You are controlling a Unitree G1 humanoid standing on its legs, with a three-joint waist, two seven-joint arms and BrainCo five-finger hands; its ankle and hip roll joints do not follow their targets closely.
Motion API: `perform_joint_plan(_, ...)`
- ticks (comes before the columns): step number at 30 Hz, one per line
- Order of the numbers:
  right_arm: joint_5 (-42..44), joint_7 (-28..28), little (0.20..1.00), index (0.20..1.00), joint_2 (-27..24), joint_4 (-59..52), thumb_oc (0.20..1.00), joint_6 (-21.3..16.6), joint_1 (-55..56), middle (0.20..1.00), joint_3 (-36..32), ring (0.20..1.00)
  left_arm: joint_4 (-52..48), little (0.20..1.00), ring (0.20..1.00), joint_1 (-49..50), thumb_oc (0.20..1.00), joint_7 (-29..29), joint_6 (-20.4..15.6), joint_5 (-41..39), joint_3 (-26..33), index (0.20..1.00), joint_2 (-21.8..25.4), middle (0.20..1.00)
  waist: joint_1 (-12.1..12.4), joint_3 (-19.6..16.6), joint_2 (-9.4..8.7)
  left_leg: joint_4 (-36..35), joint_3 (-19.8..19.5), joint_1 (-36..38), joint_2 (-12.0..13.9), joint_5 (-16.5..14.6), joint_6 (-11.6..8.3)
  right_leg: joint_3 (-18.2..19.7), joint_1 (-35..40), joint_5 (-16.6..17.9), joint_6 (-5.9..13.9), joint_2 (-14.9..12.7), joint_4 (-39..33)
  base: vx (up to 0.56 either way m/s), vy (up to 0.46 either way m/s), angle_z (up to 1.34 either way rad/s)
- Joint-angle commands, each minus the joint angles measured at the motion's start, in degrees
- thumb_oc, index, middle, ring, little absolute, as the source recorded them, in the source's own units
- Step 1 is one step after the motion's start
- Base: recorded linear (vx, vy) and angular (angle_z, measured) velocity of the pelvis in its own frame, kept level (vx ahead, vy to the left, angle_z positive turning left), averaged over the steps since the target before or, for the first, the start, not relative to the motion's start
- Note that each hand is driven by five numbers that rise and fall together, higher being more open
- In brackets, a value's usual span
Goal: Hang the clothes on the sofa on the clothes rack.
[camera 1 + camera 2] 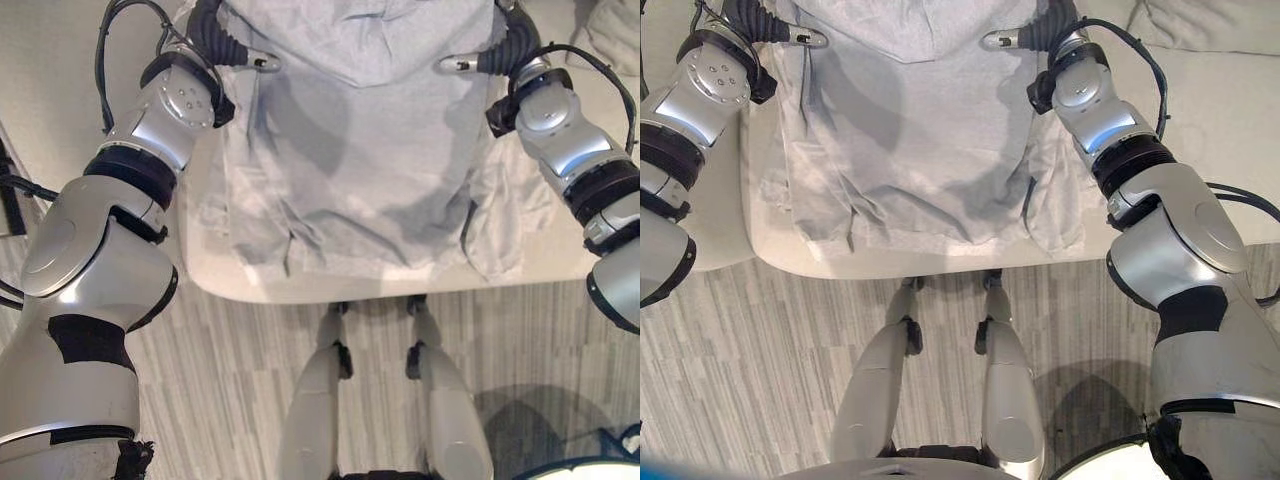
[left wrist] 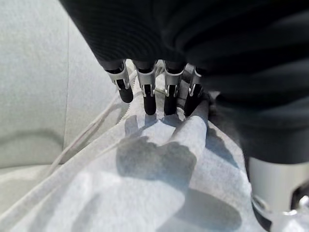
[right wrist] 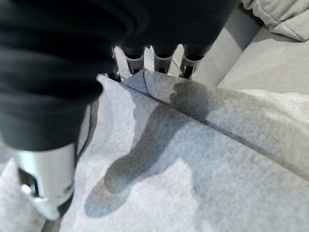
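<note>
The left robot hand (image 2: 154,92) is at the near-left shoulder of a pale grey, soft fleece hooded sweatshirt (image 1: 350,150) that lies spread flat on the seat of a light beige upholstered sofa (image 1: 560,255). In the left wrist view its silver fingers (image 2: 148,94) point down in a close row, their dark tips over the grey cloth, and the hand is open, not pinching the fabric. A thin pale drawstring (image 2: 84,137) runs across the cloth and onto the sofa cushion beside that hand.

The sweatshirt fills the middle of the seat, its hem lying near the sofa's front edge and its sleeves trailing down either side of the body. Its upper part is gathered between the two wrists at the top of the head views. In front of the sofa lies a grey wood-grain plank floor (image 1: 230,370).

The right robot hand (image 3: 159,55) is at the opposite shoulder of the garment. In the right wrist view its fingers (image 3: 187,65) reach over a folded edge of the cloth, their tips hidden behind it, so I cannot tell whether they are closed on the fabric. A second pale grey cushion or bundle (image 3: 277,17) sits on the sofa just beyond that hand.
</note>
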Motion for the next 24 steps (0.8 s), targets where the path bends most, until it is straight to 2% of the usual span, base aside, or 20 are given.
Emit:
perform_joint_plan(1, -2.11, -0.48, 1.0, 1.0, 0.91, 2.21, 1.0, -1.91, -4.69, 1.0, 0.79, 1.0, 3.93, 1.0, 1.0, -6.16, 1.0, 1.6, -1.2, 1.21, -1.33, 1.0, -2.01, 1.0, 0.89, -1.28, -0.91, -0.11, -4.07, 1.64, 0.37, -1.21, -6.95, 3.28, -0.99, 0.55, 8.02, -2.56, 0.64, 0.0, 0.0, 0.0)
perform_joint_plan(22, -0.29, -1.06, 1.0, 1.0, 1.41, 0.58, 1.0, -2.35, -6.26, 1.0, 1.69, 1.0, 3.64, 1.0, 1.0, -7.72, 1.0, 1.85, -1.51, -0.08, -1.95, 1.0, -2.78, 1.0, 0.57, -1.48, -1.87, -0.11, -4.2, -0.96, -0.02, -1.11, -6.67, 4.45, -3.77, 1.16, 8.36, -2.71, 0.64, 0.0, 0.0, 0.0)
perform_joint_plan(23, -0.33, -1.07, 0.561, 0.561, 1.68, 0.55, 0.561, -2.44, -6.39, 0.561, 1.77, 0.561, 3.69, 1.0, 1.0, -7.86, 1.0, 1.9, -1.53, 0.01, -2.01, 1.0, -2.85, 1.0, 0.61, -1.4, -1.89, -0.11, -4.26, -0.93, 0.0, -1.12, -6.66, 4.43, -3.82, 1.16, 8.36, -2.7, 0.64, 0.0, 0.0, 0.0)
perform_joint_plan(24, -0.32, -1.09, 0.2, 0.2, 1.8, 0.58, 0.2, -2.51, -6.47, 0.2, 1.81, 0.2, 3.78, 1.0, 1.0, -7.93, 1.0, 1.91, -1.53, 0.05, -2.11, 1.0, -2.95, 1.0, 0.67, -1.41, -1.9, -0.11, -4.24, -0.93, -0.03, -1.13, -6.65, 4.43, -3.86, 1.15, 8.36, -2.69, 0.64, 0.0, 0.0, 0.0)
